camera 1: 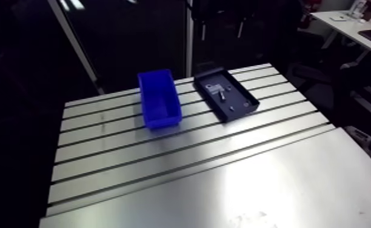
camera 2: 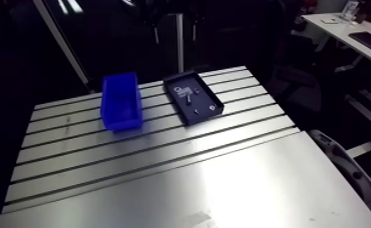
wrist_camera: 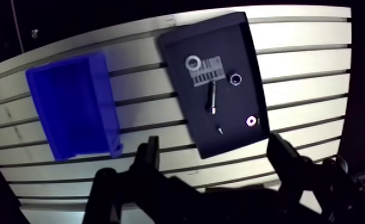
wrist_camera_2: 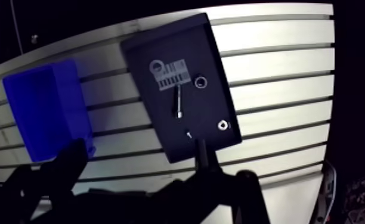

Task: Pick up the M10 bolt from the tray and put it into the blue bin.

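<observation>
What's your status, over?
Gripper open, empty, above tray. M10 bolt lying in tray, untouched. Nut and washers nearby; blue bin beside tray.

It is dim in the room. Light falls from above onto the table [camera 1: 224, 182], and its near part shines with a broad white glare. The blue bin [camera 1: 159, 100] throws a soft shadow at its near side. In the wrist view the gripper [wrist_camera: 215, 143] is only a black silhouette. The table slots bend toward the edges, and the small parts on the tray [wrist_camera: 176, 101] look soft.
</observation>
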Controlling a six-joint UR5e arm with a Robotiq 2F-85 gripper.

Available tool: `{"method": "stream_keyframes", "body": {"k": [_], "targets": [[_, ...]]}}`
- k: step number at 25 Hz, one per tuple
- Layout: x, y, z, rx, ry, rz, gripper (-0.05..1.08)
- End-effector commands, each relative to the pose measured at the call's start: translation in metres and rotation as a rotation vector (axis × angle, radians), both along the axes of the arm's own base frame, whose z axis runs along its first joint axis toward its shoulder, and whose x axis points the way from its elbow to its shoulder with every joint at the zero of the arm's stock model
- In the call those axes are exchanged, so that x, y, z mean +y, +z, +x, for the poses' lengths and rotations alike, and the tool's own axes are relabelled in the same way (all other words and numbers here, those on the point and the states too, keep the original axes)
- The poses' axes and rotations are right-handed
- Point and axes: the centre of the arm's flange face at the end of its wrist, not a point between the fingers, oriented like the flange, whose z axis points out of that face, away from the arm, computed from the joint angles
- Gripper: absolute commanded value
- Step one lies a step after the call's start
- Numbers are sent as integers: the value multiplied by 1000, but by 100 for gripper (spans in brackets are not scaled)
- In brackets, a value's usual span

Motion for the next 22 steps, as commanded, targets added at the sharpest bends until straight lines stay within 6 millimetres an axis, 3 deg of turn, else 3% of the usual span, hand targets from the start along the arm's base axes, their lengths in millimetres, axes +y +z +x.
{"method": "stream_keyframes", "body": {"k": [1, 5, 15, 22], "targets": [[2, -30, 4, -15, 5, -5, 2], [1, -50, 7, -49, 3, -16, 2], [4, -68, 10, -46, 2, -15, 2], [22, -85, 11, -66, -28, -26, 2]]}}
